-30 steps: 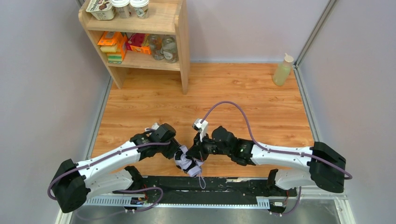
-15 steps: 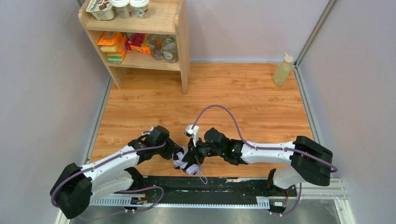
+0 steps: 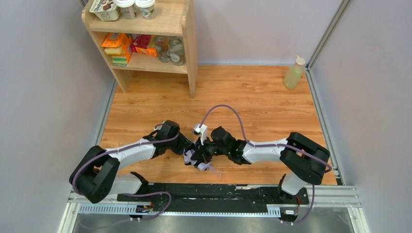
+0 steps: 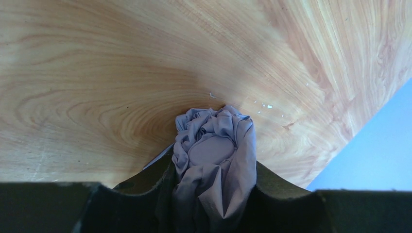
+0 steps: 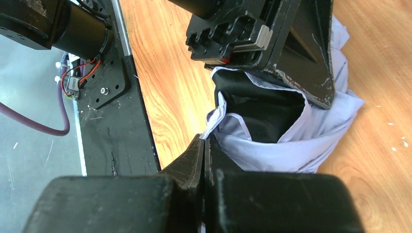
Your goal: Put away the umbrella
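The umbrella [image 3: 197,159] is a crumpled lilac bundle on the wooden floor near the front edge, between both arms. My left gripper [image 3: 190,154] is shut on it from the left; in the left wrist view the fabric [image 4: 214,145] fills the gap between the black fingers [image 4: 277,184] of that gripper [image 4: 212,166]. My right gripper [image 3: 204,153] comes in from the right with its jaws pressed together. In the right wrist view its tips [image 5: 203,139] pinch a corner of the lilac canopy [image 5: 296,143], whose dark inside shows. A thin strap [image 3: 212,169] trails toward the rail.
A wooden shelf unit [image 3: 187,53] with boxes, jars and cups stands at the back left. A pale bottle [image 3: 294,73] stands at the back right corner. The black mounting rail [image 3: 218,190] runs along the near edge, and grey walls close in both sides.
Both grippers have lowered the umbrella bundle toward the floor. Both arms have drawn closer together. Neither grip has changed.
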Controlling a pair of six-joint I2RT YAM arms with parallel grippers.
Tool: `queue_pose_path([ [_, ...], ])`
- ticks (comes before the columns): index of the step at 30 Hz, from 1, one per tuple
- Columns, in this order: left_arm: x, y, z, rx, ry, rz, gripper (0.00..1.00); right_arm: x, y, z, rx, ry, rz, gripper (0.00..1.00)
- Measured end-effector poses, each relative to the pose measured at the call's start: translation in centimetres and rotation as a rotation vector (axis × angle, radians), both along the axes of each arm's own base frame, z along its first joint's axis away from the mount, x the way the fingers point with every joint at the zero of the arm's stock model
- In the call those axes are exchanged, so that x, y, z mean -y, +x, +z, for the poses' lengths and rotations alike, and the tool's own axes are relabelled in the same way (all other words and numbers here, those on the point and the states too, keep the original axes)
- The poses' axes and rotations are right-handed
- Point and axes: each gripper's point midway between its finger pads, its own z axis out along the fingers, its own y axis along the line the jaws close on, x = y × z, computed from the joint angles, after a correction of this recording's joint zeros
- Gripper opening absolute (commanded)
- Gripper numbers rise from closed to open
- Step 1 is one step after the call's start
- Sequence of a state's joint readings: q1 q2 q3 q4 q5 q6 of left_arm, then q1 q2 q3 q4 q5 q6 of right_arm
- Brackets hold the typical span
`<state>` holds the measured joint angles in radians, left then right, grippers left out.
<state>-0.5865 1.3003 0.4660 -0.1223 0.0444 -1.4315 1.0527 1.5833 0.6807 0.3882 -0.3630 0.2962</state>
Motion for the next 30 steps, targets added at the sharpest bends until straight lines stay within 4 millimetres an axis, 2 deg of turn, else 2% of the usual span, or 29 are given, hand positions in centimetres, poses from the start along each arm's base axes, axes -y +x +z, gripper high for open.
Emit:
queue_pose_path([
  [5, -0.2, 0.0, 0.2, 0.049, -0.014, -0.004, 0.00, -0.6, 0.0, -0.6, -0.025, 0.031, -0.006, 0.00],
  [7, -0.5, 0.1, 0.3, 0.070, -0.011, 0.008, 0.13, -0.6, 0.1, -0.8, -0.045, 0.052, -0.032, 0.00],
  [9, -0.7, 0.1, 0.4, 0.081, -0.009, 0.014, 0.36, -0.3, 0.2, -1.0, -0.056, 0.072, -0.063, 0.00],
  [11, -0.8, 0.1, 0.5, 0.088, -0.008, 0.018, 0.53, 0.2, 0.2, -1.4, -0.076, 0.094, -0.098, 0.00],
  [12, -0.9, 0.0, 0.5, 0.090, -0.008, 0.018, 0.58, 0.4, 0.2, -1.4, -0.084, 0.111, -0.114, 0.00],
  [13, -0.9, -0.1, 0.5, 0.092, -0.007, 0.017, 0.66, 0.6, 0.3, -1.5, -0.095, 0.124, -0.131, 0.00],
  [15, -0.9, -0.1, 0.8, 0.102, -0.017, 0.021, 0.73, 1.3, 0.3, -2.3, -0.125, 0.127, -0.164, 0.00],
  [18, -0.9, -0.1, 1.3, 0.121, -0.030, 0.022, 0.74, 1.7, 0.5, -2.5, -0.157, 0.144, -0.188, 0.00],
  [22, -1.1, -0.2, 1.3, 0.131, -0.029, 0.023, 0.66, 1.6, 0.5, -2.5, -0.175, 0.153, -0.190, 0.00],
  [24, -1.2, -0.1, 1.1, 0.134, -0.025, 0.021, 0.50, 1.6, 0.5, -2.4, -0.180, 0.153, -0.188, 0.00],
  [25, -1.2, -0.1, 1.1, 0.141, -0.021, 0.016, 0.32, 1.5, 0.5, -2.4, -0.181, 0.153, -0.187, 0.00],
  [26, -1.3, 0.0, 0.8, 0.145, -0.013, 0.009, 0.19, 1.5, 0.5, -2.4, -0.183, 0.153, -0.185, 0.00],
  [27, -1.2, 0.0, 0.7, 0.146, -0.016, 0.008, 0.02, 1.5, 0.5, -2.3, -0.185, 0.154, -0.181, 0.00],
  [30, -0.8, 0.4, 0.9, 0.171, -0.027, -0.013, 0.00, 1.4, 0.4, -2.3, -0.191, 0.149, -0.167, 0.00],
])
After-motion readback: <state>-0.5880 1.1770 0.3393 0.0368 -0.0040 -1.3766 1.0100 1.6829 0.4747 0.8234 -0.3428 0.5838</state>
